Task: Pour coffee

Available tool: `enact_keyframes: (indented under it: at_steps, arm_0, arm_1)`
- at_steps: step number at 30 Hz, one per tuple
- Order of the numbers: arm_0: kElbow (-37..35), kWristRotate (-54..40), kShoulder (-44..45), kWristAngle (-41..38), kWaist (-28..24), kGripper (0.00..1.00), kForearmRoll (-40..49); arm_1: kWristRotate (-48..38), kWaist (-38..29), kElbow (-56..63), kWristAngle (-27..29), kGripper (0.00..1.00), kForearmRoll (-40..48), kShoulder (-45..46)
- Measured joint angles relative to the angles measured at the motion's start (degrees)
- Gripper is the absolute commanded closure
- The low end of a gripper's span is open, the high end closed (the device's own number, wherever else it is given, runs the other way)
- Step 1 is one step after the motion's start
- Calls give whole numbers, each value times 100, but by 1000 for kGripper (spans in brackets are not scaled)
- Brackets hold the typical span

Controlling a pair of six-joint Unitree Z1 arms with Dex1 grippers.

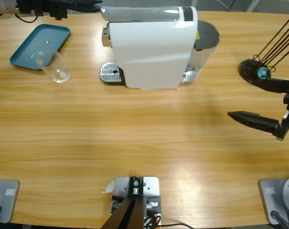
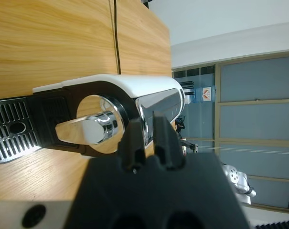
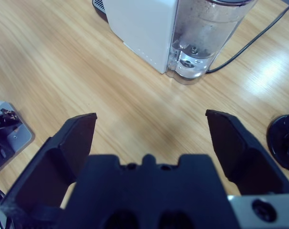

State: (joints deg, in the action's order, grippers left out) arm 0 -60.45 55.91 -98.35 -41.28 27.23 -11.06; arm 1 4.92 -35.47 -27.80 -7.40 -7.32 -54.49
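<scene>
The wooden surface (image 1: 134, 143) carries a white coffee machine (image 1: 151, 47) at its far middle, its drip grate (image 1: 111, 73) on the side facing a blue tray (image 1: 39, 45). A clear glass (image 1: 56, 67) stands at the tray's near edge. The right hand (image 1: 263, 102) hovers spread wide, holding nothing, well apart from the machine. The left hand (image 2: 149, 138) is nearly closed, empty, pointing at the machine's spout (image 2: 89, 131).

Teal tray (image 1: 27, 52) at table (image 1: 144, 143) far corner; black round stand (image 1: 253, 69) (thin rods) opposite.
</scene>
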Motion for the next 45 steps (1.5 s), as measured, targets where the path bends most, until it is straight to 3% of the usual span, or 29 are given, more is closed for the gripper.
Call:
enact_keyframes:
  at_steps: [8, 15, 16, 17, 18, 27, 39, 45]
  arm_0:
    - [-600, 0, 219, 52, 488, 1000, 69]
    - [87, 0, 448, 280, 126, 1000, 93]
    - [205, 0, 487, 293, 88, 342, 97]
    - [320, 0, 528, 312, 68, 28, 98]
    - [414, 5, 551, 341, 58, 4, 100]
    - [565, 50, 559, 415, 53, 17, 100]
    - [284, 171, 306, 311, 60, 225, 94]
    - [-78, 269, 32, 310, 150, 235, 94]
  arm_1:
    - [0, 0, 2, 0, 0, 0, 0]
    - [0, 0, 2, 0, 0, 0, 0]
    - [0, 0, 2, 0, 0, 0, 0]
    - [0, 0, 2, 0, 0, 0, 0]
    - [0, 0, 2, 0, 0, 0, 0]
    - [0, 0, 2, 0, 0, 0, 0]
    - [0, 0, 2, 0, 0, 0, 0]
    - [0, 0, 2, 0, 0, 0, 0]
